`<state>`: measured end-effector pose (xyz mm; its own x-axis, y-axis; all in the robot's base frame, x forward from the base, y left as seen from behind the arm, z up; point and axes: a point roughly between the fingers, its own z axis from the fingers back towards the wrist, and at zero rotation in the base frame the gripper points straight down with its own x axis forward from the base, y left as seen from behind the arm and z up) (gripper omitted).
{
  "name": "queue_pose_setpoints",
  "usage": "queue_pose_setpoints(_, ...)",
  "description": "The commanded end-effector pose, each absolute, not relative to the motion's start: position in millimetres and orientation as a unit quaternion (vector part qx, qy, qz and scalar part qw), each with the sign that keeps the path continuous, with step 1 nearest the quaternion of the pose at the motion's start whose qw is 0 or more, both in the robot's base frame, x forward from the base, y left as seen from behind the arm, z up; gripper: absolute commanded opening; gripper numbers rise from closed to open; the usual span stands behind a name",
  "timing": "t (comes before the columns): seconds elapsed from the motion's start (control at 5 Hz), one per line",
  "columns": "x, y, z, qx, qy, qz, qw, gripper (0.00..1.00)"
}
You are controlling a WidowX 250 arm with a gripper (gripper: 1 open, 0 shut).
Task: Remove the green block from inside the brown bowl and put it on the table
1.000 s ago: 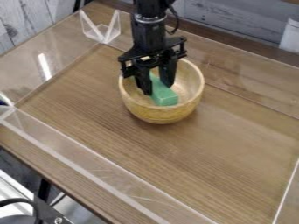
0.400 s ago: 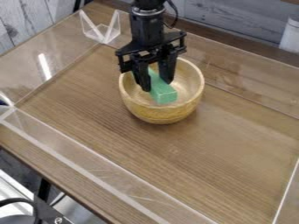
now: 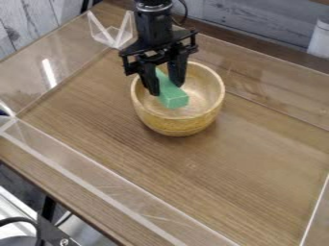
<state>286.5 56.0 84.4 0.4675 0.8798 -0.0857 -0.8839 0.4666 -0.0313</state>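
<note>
partly, pincer [image 3: 164, 77] hides green block [image 3: 172, 95].

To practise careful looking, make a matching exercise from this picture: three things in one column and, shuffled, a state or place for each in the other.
Things:
1. green block
2. brown bowl
3. gripper

States:
A. stands on the table
B. points down over the bowl, closed on something
C. tilted, held between two fingers

Pairs: 1-C, 2-A, 3-B
</note>
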Motion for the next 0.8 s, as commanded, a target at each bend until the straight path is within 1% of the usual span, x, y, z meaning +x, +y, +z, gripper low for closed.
queue_pose_setpoints(0.0,285.7,48.0,105.8,-0.048,-0.007,0.495,0.868,0.00)
queue_pose_setpoints(0.4,271.2,16.1,104.4,-0.049,0.002,0.438,0.898,0.00)
queue_pose_setpoints(0.6,267.5,-6.3,100.9,-0.050,0.007,0.399,0.916,0.00)
